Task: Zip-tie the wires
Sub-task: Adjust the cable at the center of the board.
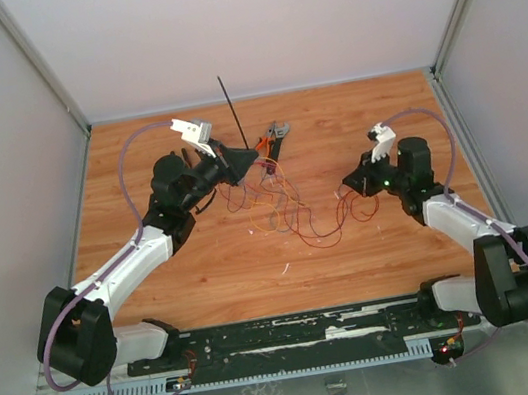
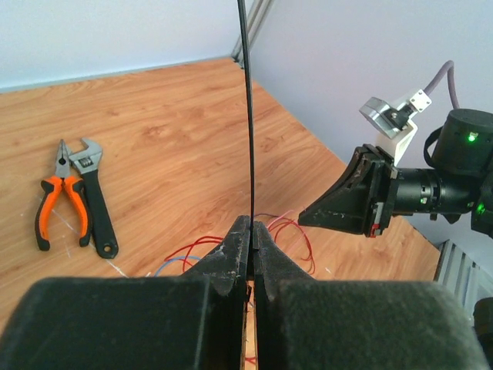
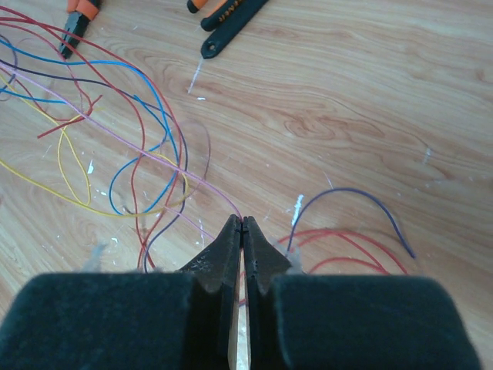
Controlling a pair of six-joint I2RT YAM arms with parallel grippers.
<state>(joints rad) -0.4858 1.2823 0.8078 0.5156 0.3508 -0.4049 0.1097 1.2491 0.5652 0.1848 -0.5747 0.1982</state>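
The zip tie (image 1: 231, 112), a thin black strip, stands upright from my left gripper (image 1: 254, 164), which is shut on its lower end. In the left wrist view the zip tie (image 2: 246, 116) rises straight out of the pinched fingertips of the left gripper (image 2: 252, 230). The wires (image 1: 286, 209) lie in loose red, orange and dark loops mid-table, between the two grippers. My right gripper (image 1: 348, 183) hovers at their right edge. In the right wrist view the right gripper (image 3: 243, 223) is shut, and a taut pink strand of the wires (image 3: 154, 163) runs into its tips.
Orange-handled pliers (image 2: 54, 202) and a black wrench (image 2: 94, 196) lie side by side behind the wires, near the left gripper. Grey walls enclose the wooden table (image 1: 187, 281) on three sides. The right gripper (image 2: 339, 212) shows opposite in the left wrist view.
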